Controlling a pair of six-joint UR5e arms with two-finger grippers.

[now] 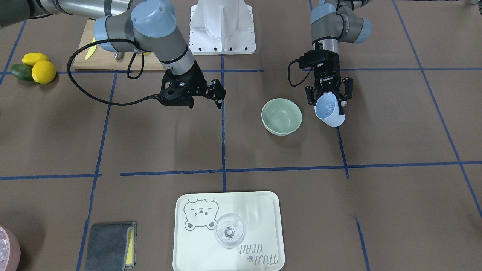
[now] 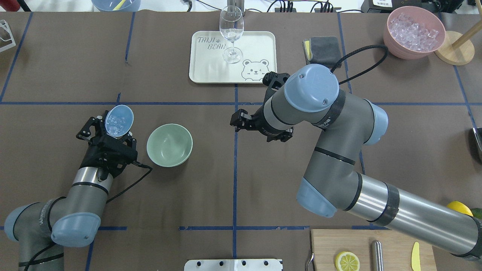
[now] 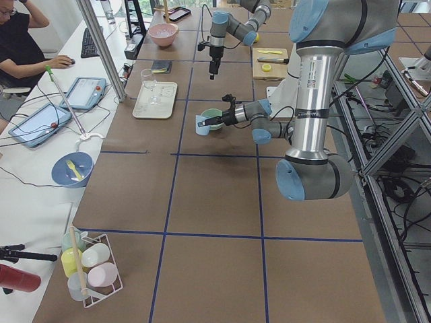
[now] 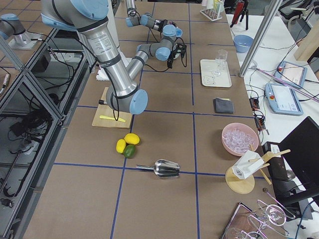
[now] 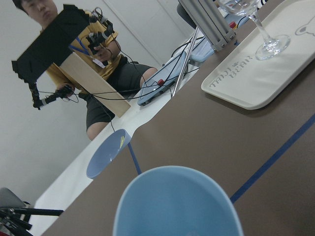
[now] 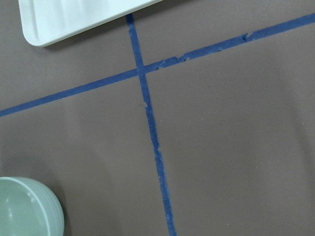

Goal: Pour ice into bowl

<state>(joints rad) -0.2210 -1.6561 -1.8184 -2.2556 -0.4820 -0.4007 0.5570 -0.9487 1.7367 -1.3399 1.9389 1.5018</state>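
Grips a pale blue cup (image 2: 119, 119) in the left gripper (image 2: 113, 131), fingers (image 2: 87, 128) clenched on the cup's wall, over the left half of the table (image 2: 56, 56), roughly midway between the robot's edge and the far edge. Holds it clear of the table and tilted, mouth turned up and toward the bowl. Carries the ice (image 2: 117, 121) inside — a few small clear cubes lying together against the cup's lower wall. Has the bowl (image 2: 169, 145) upright on the table just beside the cup, on the side toward the table's middle, apart from cup and fingers, showing only its smooth glossy mint-green inside. Hangs the right gripper (image 2: 237, 121) above the table near its middle, to the right of the bowl and well apart from it, fingers spread wide, grasping nothing. Elsewhere: a pale tray (image 2: 211, 71) at the middle of the far edge with a wine glass (image 2: 231, 30) upright on it; a folded grey cloth (image 2: 325, 47) just right of the tray; a pink tub (image 2: 399, 51) heaped with more cubes (image 2: 414, 28) toward the far right corner; a wooden board (image 2: 327, 248) at the robot's edge on the right half — bearing a lemon slice (image 2: 347, 261) and a yellow knife (image 2: 415, 256); two lemons (image 1: 43, 71) and a dark green fruit (image 1: 22, 71) bunched together near the table's right end.
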